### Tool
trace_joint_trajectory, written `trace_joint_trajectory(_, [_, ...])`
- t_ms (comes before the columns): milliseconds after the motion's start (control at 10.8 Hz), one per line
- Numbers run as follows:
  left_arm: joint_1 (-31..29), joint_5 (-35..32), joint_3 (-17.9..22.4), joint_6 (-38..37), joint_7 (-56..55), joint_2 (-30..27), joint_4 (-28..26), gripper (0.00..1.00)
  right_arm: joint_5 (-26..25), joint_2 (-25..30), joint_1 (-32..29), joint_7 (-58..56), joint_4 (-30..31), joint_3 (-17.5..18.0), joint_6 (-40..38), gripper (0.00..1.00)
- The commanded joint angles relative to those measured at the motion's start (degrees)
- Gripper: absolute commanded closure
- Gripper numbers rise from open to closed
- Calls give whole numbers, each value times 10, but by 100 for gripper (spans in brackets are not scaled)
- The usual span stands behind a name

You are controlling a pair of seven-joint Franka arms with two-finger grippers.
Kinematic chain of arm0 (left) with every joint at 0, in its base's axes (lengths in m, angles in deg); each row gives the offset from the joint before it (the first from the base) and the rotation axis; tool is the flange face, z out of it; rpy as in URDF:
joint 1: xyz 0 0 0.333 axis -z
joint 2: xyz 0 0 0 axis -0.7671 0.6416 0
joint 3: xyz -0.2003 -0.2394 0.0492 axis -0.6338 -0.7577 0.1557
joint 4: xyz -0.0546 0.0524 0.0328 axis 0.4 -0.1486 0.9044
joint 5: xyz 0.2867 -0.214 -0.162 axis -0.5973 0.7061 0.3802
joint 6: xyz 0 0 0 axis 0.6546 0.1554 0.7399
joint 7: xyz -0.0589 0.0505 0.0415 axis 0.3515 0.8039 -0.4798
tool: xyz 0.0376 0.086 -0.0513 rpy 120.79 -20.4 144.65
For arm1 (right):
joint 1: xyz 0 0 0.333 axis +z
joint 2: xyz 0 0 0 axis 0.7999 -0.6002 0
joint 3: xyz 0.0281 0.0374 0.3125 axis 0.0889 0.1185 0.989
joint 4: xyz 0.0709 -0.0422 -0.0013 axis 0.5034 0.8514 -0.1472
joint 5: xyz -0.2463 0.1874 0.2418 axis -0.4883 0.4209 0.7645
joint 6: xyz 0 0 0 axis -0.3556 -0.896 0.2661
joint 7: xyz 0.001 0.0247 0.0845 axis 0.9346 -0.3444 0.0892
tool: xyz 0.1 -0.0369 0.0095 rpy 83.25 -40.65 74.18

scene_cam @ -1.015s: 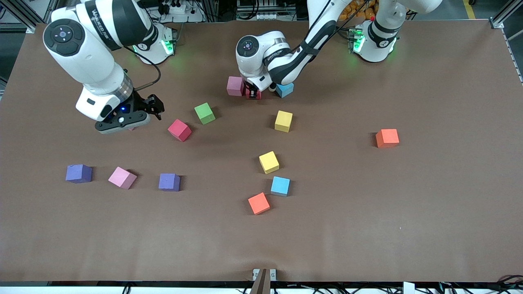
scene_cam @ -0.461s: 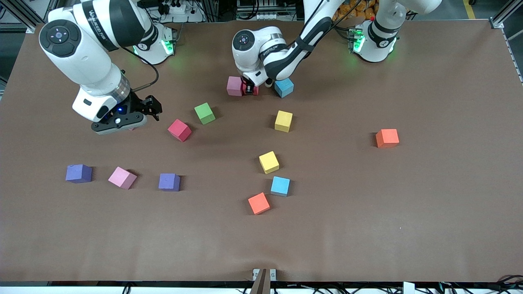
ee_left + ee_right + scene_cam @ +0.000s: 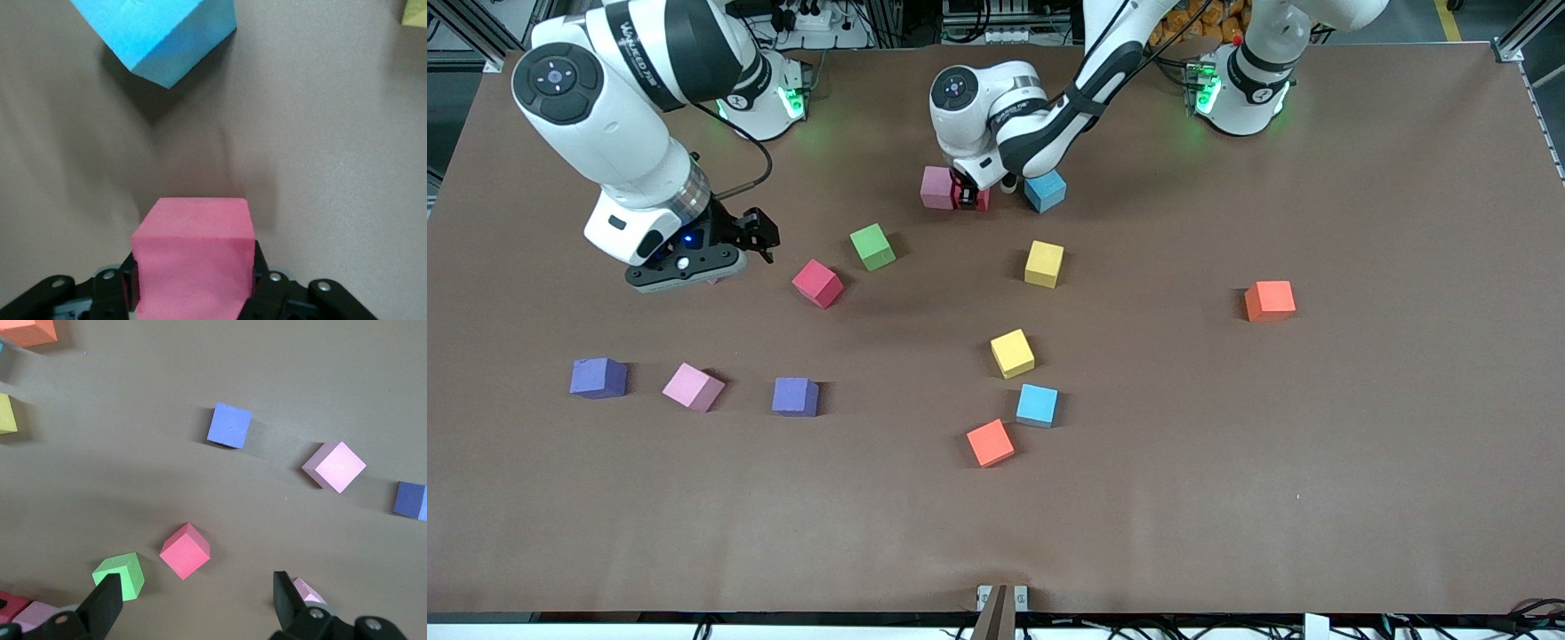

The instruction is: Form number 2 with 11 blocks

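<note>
Front: L arm reaches from its base in toward the table's middle, wrist bent down. Left gripper [image 3: 970,197] sits low at the table, pinching a red block [image 3: 980,199]. That block is just beside a pink block [image 3: 937,188], w/ a blue block [image 3: 1045,189] near, toward the L arm's end. R arm waits, elbow high; right gripper [image 3: 685,267] hangs over the table near its own end, holding nothing. Loose blocks: second red [image 3: 817,284], green [image 3: 871,246], two yellow [image 3: 1044,264] [image 3: 1012,353], and others nearer the camera.

L wrist: fingers [image 3: 265,283] clamp the red block [image 3: 193,257] on both sides; blue block [image 3: 157,33] is apart from it.

R wrist: fingers [image 3: 107,603] spread wide, empty. Red [image 3: 185,551] and green [image 3: 120,575] lie below, not touching.
</note>
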Motion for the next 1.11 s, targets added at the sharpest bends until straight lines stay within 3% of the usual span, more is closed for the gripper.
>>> trace_joint_trajectory(0, [4,-25,2,3,-18,15,15,100,0,-8,-10,10,-15,8,-11,0])
trace_joint_trajectory(646, [5,-25,2,3,-17,15,18,100,0,-8,-10,8,-13,9,-10,0])
trace_joint_trajectory(738, [3,-26,2,3,-10,14,18,41,1,-5,-11,8,-10,10,-8,0])
trace_joint_trajectory(830, [4,-33,2,3,-11,14,21,0,1,-3,-11,8,-9,10,-8,0])
trace_joint_trajectory(1015, [7,-34,2,1,-12,13,22,0,0,1,-7,7,-7,9,-8,0])
